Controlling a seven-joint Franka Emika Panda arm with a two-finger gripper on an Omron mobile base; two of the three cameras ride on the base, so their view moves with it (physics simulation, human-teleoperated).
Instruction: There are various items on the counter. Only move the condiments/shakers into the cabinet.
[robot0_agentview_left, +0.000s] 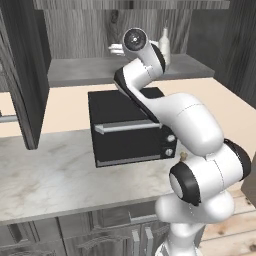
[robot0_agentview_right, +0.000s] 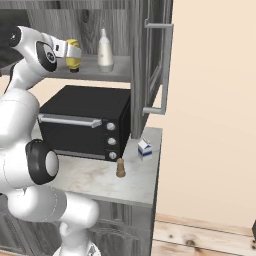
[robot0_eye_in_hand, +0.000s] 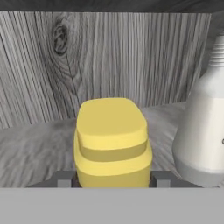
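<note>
we see our white arm reaching up into the dark grey wood-grain wall cabinet, whose tall doors stand open. our hand is at the grey shelf and has its two dark fingers closed on either side of the yellow squeeze bottle; the jaws are partly apart, with the bottle's body between them. in the right base view the bottle's bottom appears to be at the shelf surface, though we cannot tell whether it rests there.

in the hand view the yellow squeeze bottle sits in the middle, seen from its end, with the cabinet's wood-grain back wall beyond it. just to its right stands the white narrow-necked bottle, upright on the same shelf, near the yellow one but apart from it.

below the shelf, the large black toaster oven sits on the light grey marble-patterned bench. on the bench in front of the oven's right corner stands the small brown wooden mill-shaped shaker, upright. a little farther back and to its right, near the bench's right end, sits the small blue-and-white box, apart from the shaker. grey panelled cupboards with handles run beneath the bench.
</note>
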